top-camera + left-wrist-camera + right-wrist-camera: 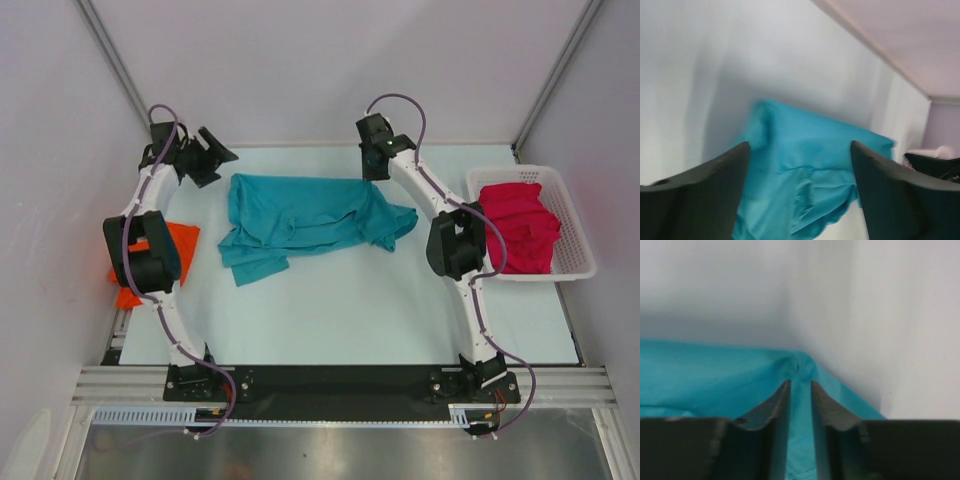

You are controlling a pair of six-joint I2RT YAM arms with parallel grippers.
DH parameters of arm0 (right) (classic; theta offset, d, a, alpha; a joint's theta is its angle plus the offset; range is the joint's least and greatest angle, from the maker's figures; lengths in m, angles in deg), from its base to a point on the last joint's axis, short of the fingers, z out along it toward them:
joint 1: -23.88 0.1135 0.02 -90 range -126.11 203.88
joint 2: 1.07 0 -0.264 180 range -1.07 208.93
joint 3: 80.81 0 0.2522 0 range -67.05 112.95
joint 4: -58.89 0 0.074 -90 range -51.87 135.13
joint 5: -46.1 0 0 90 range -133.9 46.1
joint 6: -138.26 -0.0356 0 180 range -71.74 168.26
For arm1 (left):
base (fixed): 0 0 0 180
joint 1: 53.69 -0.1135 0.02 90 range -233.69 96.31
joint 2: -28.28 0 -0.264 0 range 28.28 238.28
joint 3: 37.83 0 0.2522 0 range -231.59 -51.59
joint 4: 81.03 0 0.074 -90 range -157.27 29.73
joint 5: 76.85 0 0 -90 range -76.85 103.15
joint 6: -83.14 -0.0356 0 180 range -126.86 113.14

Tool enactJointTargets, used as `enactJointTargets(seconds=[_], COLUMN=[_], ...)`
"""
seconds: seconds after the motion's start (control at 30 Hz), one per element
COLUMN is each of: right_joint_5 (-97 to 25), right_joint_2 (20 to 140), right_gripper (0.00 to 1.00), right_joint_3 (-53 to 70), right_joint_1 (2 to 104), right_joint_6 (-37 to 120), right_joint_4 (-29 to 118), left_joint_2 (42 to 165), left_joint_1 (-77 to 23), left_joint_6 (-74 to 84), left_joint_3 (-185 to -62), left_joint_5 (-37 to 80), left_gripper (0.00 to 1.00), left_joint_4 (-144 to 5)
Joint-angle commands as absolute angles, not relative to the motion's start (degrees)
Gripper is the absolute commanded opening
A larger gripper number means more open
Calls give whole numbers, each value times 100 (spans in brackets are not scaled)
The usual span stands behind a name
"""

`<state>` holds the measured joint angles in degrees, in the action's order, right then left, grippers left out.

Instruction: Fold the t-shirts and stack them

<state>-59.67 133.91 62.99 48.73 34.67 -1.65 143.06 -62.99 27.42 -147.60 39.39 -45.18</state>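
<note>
Top camera high above the table (350,310), both wrist cameras close over the same teal t-shirt (300,220).

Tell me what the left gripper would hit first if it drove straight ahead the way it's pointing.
Most likely the teal t-shirt: the left wrist view shows it straight ahead, framed by the open left gripper, with nothing before it. Depth is unclear.

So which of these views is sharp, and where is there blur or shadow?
Top external view: sharp, evenly lit, only soft shadows under the arms. Left wrist view: smeared throughout, the teal shirt has soft edges, and the left gripper's fingers are dark blurs. Right wrist view: steadier, but the right gripper's fingers are soft.
</note>
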Motion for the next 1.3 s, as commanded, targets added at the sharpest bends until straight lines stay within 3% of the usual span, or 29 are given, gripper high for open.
enactJointTargets(seconds=[0.0, 0.33, 0.53, 0.73, 1.27], right_joint_5=[-5893, -5849, -5910, -5875, -5822], right_joint_2=[13122, 11443, 10959, 10862, 11257], right_gripper=[33, 38, 38, 38, 36], right_joint_3=[6155, 3949, 2939, 2428, 2251], right_joint_1=[4788, 5051, 5324, 5368, 5403], right_joint_6=[3630, 3341, 3209, 3112, 3007], right_joint_4=[-251, 400, 602, 742, 822], left_joint_2=[14132, 12357, 12100, 12355, 12786], left_joint_1=[-6345, -5994, -5422, -4904, -4824], left_joint_6=[2654, 2539, 2601, 2706, 2698], left_joint_3=[-14907, -12388, -11515, -11426, -11619], left_joint_5=[3979, 3961, 3856, 3750, 3724], left_gripper=[100, 100, 100, 100, 100], left_joint_4=[-4239, -4845, -5302, -5470, -5540])
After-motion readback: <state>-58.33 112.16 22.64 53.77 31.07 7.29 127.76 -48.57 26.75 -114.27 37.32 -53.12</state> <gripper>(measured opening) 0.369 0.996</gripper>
